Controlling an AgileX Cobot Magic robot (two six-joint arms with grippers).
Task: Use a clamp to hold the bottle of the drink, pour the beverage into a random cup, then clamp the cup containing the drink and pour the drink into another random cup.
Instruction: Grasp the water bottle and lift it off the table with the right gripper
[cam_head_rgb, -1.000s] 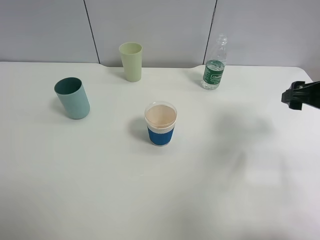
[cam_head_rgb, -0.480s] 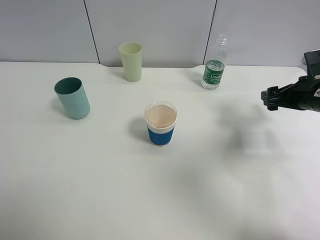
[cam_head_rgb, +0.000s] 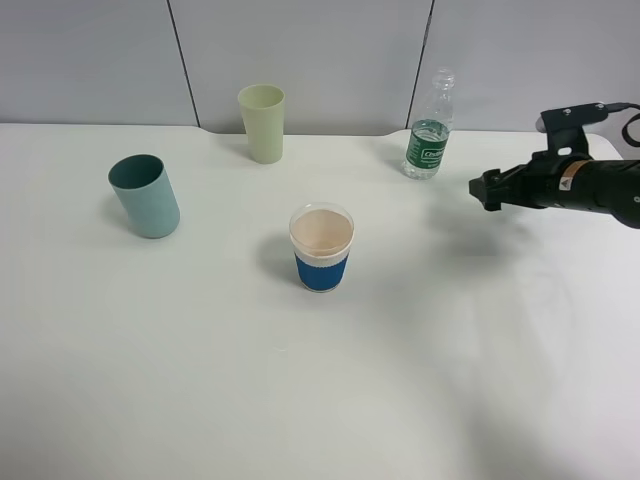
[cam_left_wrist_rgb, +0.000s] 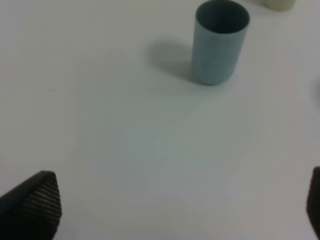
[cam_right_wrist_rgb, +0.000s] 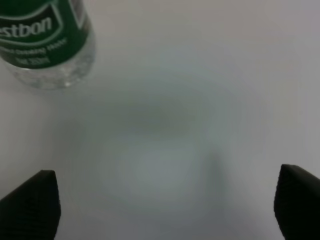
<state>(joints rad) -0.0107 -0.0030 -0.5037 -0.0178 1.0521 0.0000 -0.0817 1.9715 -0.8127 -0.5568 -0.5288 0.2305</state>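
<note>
Evidently the first step is in hand: reaching for the bottle (cam_head_rgb: 428, 135), which stands upright at the back of the desk (cam_head_rgb: 200, 380). The right claw (cam_head_rgb: 487, 190) hovers just to the right of the bottle and slightly forward of it, apart from it, fingers spread wide and holding nothing. Next it needs to line up so the bottle's body sits between the fingers, since the right wrist view shows it off to one side, and then close on the labelled part. The teal tumbler (cam_head_rgb: 146, 195) stands far to the left of the bottle, untouched. The left claw (cam_left_wrist_rgb: 172, 205) shows only two fingertips, wide apart and empty, and its arm is absent from the high view. The bottle's fill level and cap are hard to make out, and the right wrist view is blurred.
</note>
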